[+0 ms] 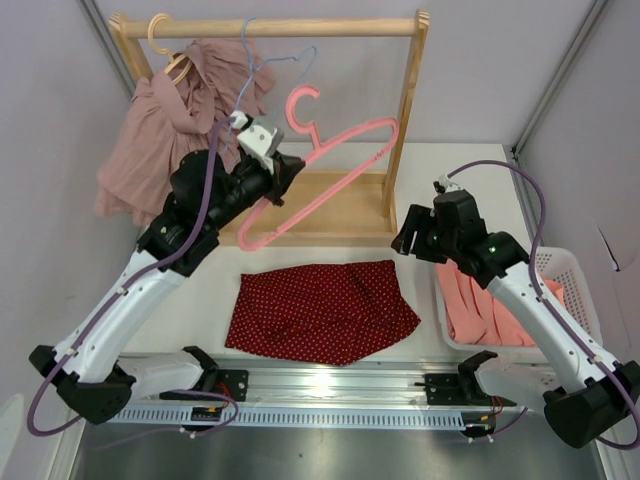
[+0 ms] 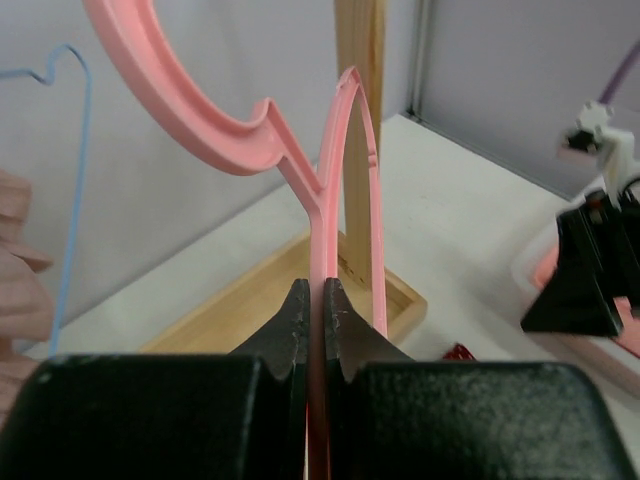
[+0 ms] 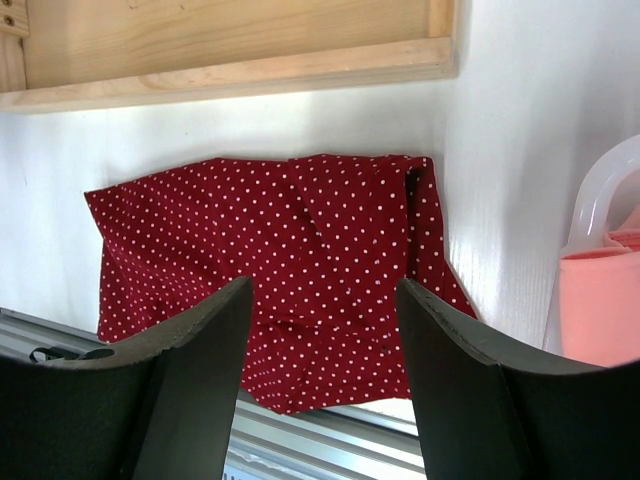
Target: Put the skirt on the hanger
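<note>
With the left fingers (image 2: 290,322) pressed nearly together, the left gripper (image 2: 318,290) has a pinch on the shoulder arm of the pink plastic hanger (image 2: 318,230), just to the left of its hook's stem. From above, the hanger hangs tilted in the air in front of the wooden clothes rack (image 1: 270,27), clear of the rail. The right fingers (image 3: 200,340) are spread wide with nothing between them. The right gripper (image 3: 322,300) hovers above the table, looking down at the red polka-dot skirt (image 3: 300,230).

The skirt lies flat and somewhat folded on the table between the two arms, in front of the rack base and just left of the white laundry basket (image 1: 575,270), which holds a pink garment (image 1: 480,310).

As I read it, the step in hand is bringing the held hanger down to the skirt. I'd lower the right gripper onto the skirt's far edge, nearest the rack, which looks like the straight waistband, though I can't tell for sure. I'd pinch only one layer near a corner so the cloth opens as it lifts. The left pinch is narrow, so I'd move that arm steadily and feed the hanger into the cloth gently; a tug could twist the hanger in the fingers.
</note>
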Controlling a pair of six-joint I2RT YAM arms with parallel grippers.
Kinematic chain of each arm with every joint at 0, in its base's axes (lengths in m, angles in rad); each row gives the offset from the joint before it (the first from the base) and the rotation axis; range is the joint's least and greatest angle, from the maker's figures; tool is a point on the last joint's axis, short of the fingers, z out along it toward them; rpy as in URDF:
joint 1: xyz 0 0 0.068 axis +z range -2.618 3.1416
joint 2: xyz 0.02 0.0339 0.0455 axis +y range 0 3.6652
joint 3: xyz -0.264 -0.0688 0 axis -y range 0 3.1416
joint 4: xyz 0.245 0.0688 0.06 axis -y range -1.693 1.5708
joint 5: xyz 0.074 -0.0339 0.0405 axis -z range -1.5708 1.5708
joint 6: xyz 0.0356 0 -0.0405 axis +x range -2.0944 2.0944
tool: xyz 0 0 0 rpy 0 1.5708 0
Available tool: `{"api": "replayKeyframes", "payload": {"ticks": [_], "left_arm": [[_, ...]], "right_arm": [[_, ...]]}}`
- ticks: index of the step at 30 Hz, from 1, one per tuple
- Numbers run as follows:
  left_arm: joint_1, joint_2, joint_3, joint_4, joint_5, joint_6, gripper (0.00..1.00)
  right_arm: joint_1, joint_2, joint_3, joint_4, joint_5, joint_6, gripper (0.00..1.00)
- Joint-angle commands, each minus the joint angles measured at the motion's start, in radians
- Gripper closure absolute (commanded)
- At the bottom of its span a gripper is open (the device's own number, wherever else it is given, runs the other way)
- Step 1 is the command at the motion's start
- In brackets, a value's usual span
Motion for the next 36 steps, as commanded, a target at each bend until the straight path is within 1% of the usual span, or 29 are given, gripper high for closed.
{"api": "replayKeyframes", "payload": {"ticks": [1, 3, 4, 5, 7, 10, 11, 12, 13, 14, 16, 17, 18, 21, 24, 26, 27, 32, 36], "left_arm": [[0.005, -0.104, -0.133, 0.090, 0.100, -0.065, 1.00], [0.006, -0.148, -0.195, 0.121, 0.119, -0.098, 1.00], [0.006, -0.186, -0.283, 0.130, 0.133, -0.112, 1.00], [0.006, -0.204, -0.312, 0.135, 0.147, -0.140, 1.00], [0.006, -0.262, -0.438, 0.182, 0.199, -0.186, 1.00], [0.006, -0.308, -0.552, 0.249, 0.277, -0.232, 1.00], [0.006, -0.332, -0.623, 0.265, 0.295, -0.263, 1.00], [0.006, -0.342, -0.646, 0.279, 0.330, -0.281, 1.00], [0.008, -0.351, -0.669, 0.335, 0.352, -0.327, 1.00], [0.005, -0.369, -0.750, 0.366, 0.370, -0.356, 1.00], [0.005, -0.392, -0.804, 0.430, 0.398, -0.424, 1.00], [0.005, -0.409, -0.892, 0.458, 0.403, -0.447, 1.00], [0.005, -0.446, -0.921, 0.487, 0.409, -0.470, 1.00], [-0.001, -0.481, -1.025, 0.579, 0.437, -0.559, 1.00], [-0.043, -0.504, -1.128, 0.632, 0.414, -0.594, 1.00], [-0.067, -0.518, -1.160, 0.668, 0.392, -0.603, 1.00], [-0.069, -0.524, -1.207, 0.682, 0.391, -0.613, 1.00], [-0.070, -0.549, -1.301, 0.741, 0.359, -0.616, 1.00], [-0.069, -0.528, -1.329, 0.762, 0.331, -0.600, 1.00]], "right_arm": [[-0.007, -0.038, 0.049, -0.027, -0.004, -0.022, 0.35], [-0.007, -0.053, 0.046, -0.038, -0.004, -0.022, 0.35], [-0.007, -0.070, 0.041, -0.047, -0.002, -0.024, 0.35], [-0.004, -0.075, 0.039, -0.055, -0.002, -0.022, 0.35], [-0.005, -0.090, 0.036, -0.075, -0.005, -0.025, 0.35], [0.013, -0.103, 0.027, -0.091, -0.002, -0.025, 0.36], [0.030, -0.109, 0.023, -0.098, 0.003, -0.025, 0.36], [0.039, -0.110, 0.021, -0.104, 0.019, -0.022, 0.36], [0.051, -0.113, 0.018, -0.114, 0.029, -0.021, 0.36], [0.073, -0.118, 0.010, -0.116, 0.039, -0.018, 0.36], [0.090, -0.118, 0.006, -0.122, 0.061, -0.007, 0.36], [0.099, -0.118, 0.000, -0.124, 0.068, -0.004, 0.36], [0.114, -0.116, -0.007, -0.124, 0.079, -0.002, 0.36], [0.145, -0.112, -0.048, -0.113, 0.087, 0.007, 0.36], [0.169, -0.109, -0.101, -0.093, 0.089, 0.022, 0.36], [0.183, -0.109, -0.126, -0.084, 0.096, 0.033, 0.36], [0.191, -0.107, -0.148, -0.081, 0.098, 0.038, 0.36], [0.225, -0.107, -0.223, -0.050, 0.105, 0.068, 0.37], [0.248, -0.100, -0.292, -0.015, 0.108, 0.087, 0.37]]}}
